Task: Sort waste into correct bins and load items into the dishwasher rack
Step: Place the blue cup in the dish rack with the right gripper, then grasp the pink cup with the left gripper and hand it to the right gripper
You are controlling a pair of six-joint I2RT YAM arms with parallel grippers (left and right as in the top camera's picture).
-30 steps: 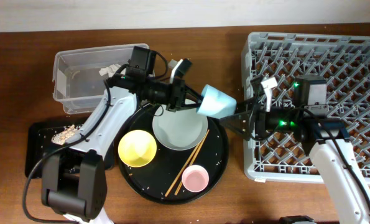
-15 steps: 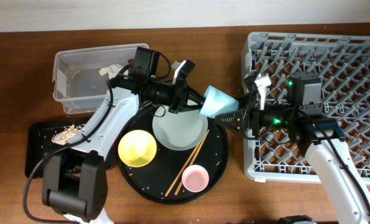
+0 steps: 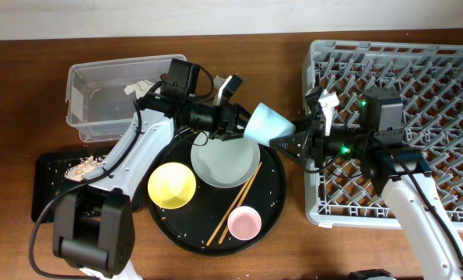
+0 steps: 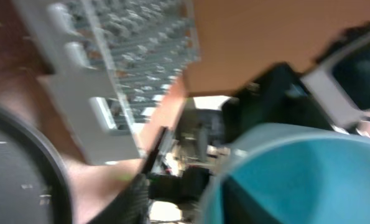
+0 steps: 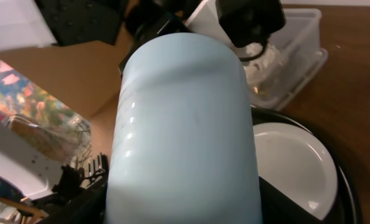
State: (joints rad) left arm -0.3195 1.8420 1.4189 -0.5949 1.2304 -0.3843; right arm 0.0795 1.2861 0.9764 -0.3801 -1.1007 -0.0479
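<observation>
Dropping is the big worry here tbh: the light blue cup (image 3: 265, 124) is held up in mid-air between the two arms. If it gets released by the left gripper (image 3: 233, 124) before a proper grip is made by the right gripper (image 3: 287, 143), it could be dumped onto the pale plate (image 3: 223, 165) or the round black tray (image 3: 271, 204) underneath. It could also get knocked against the wall of the dishwasher rack (image 3: 315, 204). A tug-of-war is possible too: if the cup is pulled by both arms at once, it could be twisted out of one grip, since the wall looks smooth and slippery. In the overhead view the cup is found at about 1 o'clock off the tray and just off the rack's 9 o'clock side, touching neither. It's lying tipped over, with its mouth turned toward 9 o'clock and its base toward 3 o'clock. The rim looks to be getting released by the left jaws, though that wrist view is too blurred for this to be confirmed. The right jaws are spread wide on either side of the cup's body, and whether the wall is actually being squeezed can't be told. Otherwise it's a plain pale blue tumbler, slightly glossy, with no handle or marks to be seen.
</observation>
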